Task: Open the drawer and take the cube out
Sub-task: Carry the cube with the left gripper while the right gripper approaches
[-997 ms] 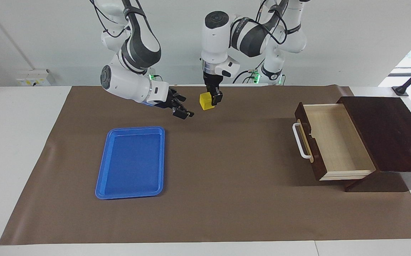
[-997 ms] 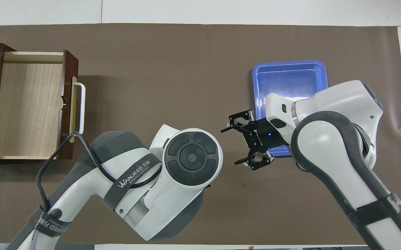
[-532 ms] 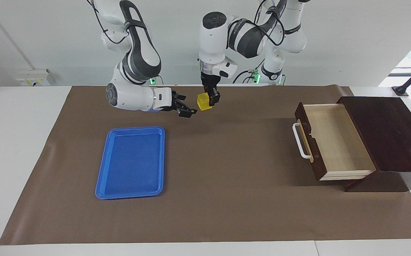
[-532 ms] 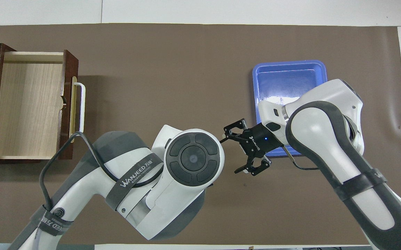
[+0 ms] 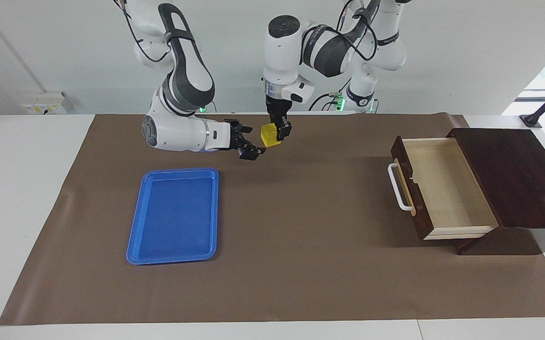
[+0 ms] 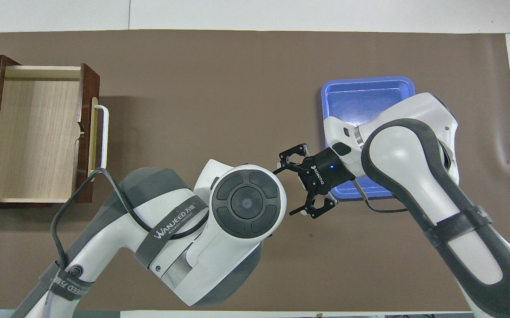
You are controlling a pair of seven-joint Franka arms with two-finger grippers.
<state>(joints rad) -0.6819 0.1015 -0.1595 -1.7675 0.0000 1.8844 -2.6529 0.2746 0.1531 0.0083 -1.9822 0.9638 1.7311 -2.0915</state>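
Since the earlier frame: right gripper (image 5: 250, 141) has closed in on the cube (image 5: 268, 134), fingers spread wide, holding nothing, just beside it over the mat (image 5: 300, 264). Left gripper (image 5: 279, 131): pointing down over the mat's middle, clamped on the yellow cube, held aloft. Drawer (image 5: 444, 189): pulled open, interior bare, toward the left arm's end. Blue tray (image 5: 174, 215): toward the right arm's end, nothing on it.

A grey strap (image 6: 173, 221) around the left arm (image 6: 202, 247) carries the word "WANJEED" in white letters, followed by two characters too small to make out. The black body of the right gripper (image 6: 291, 190) bears small white lettering that seems to read "ROBOTIQ".
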